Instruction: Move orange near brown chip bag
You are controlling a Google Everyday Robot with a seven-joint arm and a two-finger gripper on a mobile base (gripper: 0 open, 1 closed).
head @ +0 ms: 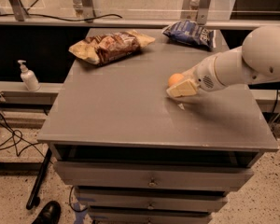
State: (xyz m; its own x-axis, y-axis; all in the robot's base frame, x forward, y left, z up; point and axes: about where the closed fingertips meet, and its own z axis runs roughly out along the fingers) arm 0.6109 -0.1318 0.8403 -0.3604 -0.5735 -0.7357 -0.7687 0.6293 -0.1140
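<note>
The orange (174,79) is a small round fruit on the grey table (121,111), right of centre. The gripper (181,90) reaches in from the right on a white arm and sits directly in front of the orange, low over the table, partly covering the fruit's near side. The brown chip bag (109,45) lies at the back left of the table, well away from the orange, reddish-brown with pale tan ends.
A dark blue chip bag (190,33) lies at the back right of the table. A soap dispenser (29,77) stands on a ledge to the left. Drawers (151,181) sit under the tabletop, and cables run along the floor at left.
</note>
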